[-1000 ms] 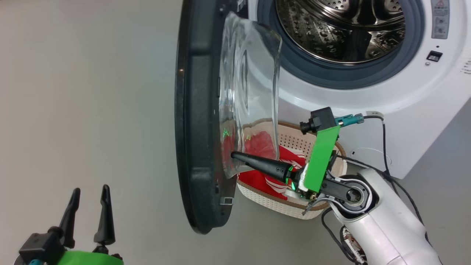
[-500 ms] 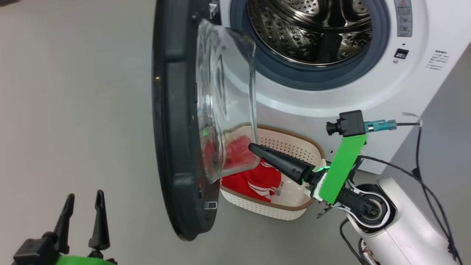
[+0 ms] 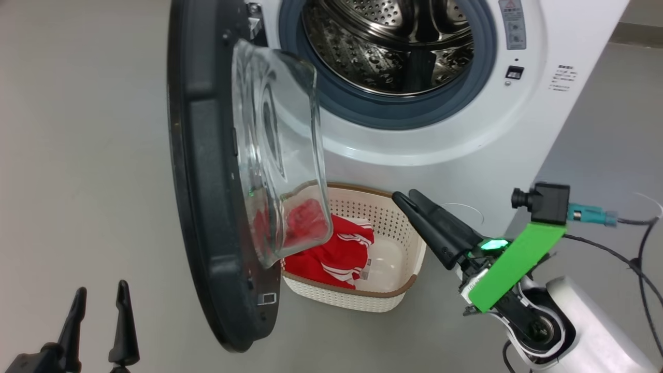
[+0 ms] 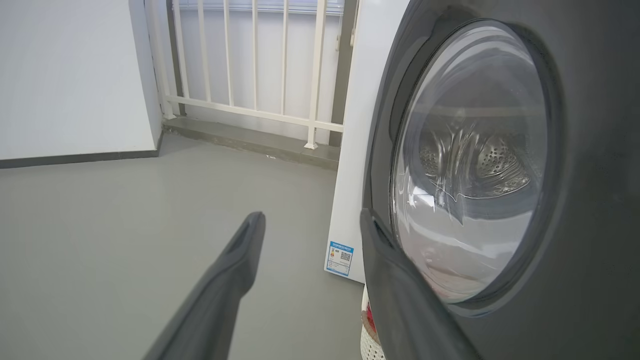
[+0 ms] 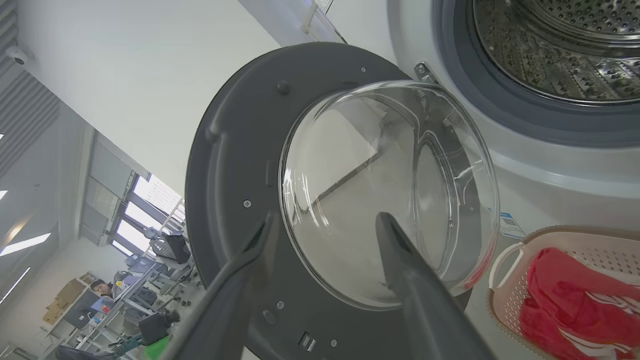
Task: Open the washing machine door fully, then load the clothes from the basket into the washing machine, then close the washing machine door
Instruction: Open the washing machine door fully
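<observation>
The washing machine (image 3: 440,145) stands with its steel drum (image 3: 388,46) exposed. The washing machine door (image 3: 207,181) hangs swung out, edge-on to me, glass bowl (image 3: 279,155) facing right. Below the bowl sits the basket (image 3: 336,300) with the red clothes (image 3: 331,254) in its left half. My right gripper (image 3: 404,195) is open and holds nothing, hovering by the basket's right rim and pointing at the door. In the right wrist view, the right gripper (image 5: 327,218) faces the door (image 5: 240,165), with the clothes (image 5: 565,300) lower right. My left gripper (image 3: 101,288) is open, left of the door.
Grey floor spreads left of the door. A white railing (image 4: 250,75) and a wall stand behind the machine's side. Cables (image 3: 637,259) trail from my right arm. A person (image 5: 100,289) sits far off at desks.
My right gripper has opened and drawn back to the right, away from the glass bowl. The head camera has turned, shifting the whole picture left. The left gripper stays open.
</observation>
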Tool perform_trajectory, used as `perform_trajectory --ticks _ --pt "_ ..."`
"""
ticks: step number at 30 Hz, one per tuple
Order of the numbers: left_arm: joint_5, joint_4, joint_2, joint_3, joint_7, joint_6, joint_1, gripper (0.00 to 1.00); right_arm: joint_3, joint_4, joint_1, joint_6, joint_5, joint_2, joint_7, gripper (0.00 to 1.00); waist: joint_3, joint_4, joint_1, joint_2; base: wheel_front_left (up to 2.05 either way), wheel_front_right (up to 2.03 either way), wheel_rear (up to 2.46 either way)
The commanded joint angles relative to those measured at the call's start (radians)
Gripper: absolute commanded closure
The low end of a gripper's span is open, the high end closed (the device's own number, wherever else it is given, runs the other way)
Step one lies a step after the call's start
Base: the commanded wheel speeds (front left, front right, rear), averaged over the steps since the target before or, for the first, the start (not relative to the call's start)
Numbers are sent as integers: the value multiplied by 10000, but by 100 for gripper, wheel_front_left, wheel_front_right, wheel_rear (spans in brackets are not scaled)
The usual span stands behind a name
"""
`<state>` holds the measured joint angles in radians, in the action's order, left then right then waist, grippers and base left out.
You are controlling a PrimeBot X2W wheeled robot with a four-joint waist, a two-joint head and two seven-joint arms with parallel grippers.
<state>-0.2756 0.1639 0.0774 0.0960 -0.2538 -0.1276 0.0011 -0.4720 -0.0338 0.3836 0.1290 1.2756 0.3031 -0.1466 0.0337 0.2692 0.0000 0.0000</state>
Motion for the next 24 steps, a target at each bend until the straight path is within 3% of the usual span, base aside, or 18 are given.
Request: perform_trajectory --ticks 1,13,19,24 --pt "32 -303 171 355 -80 -31 -89 0 -148 320 -75 17 -258 87 274 0 -53 -147 0 0 0 0 0" --pt "53 -485 89 309 -80 -31 49 0 -971 -410 -734 17 -2374 790 3507 0 -172 -416 0 0 0 0 0" --pt "4 -526 115 253 -80 -31 85 0 -823 -1200 -847 17 -3701 889 4058 0 -177 -486 0 0 0 0 0" --pt "-87 -549 97 214 -80 -31 103 0 124 -1644 -1206 17 -5459 365 4079 0 -208 -517 0 0 0 0 0"
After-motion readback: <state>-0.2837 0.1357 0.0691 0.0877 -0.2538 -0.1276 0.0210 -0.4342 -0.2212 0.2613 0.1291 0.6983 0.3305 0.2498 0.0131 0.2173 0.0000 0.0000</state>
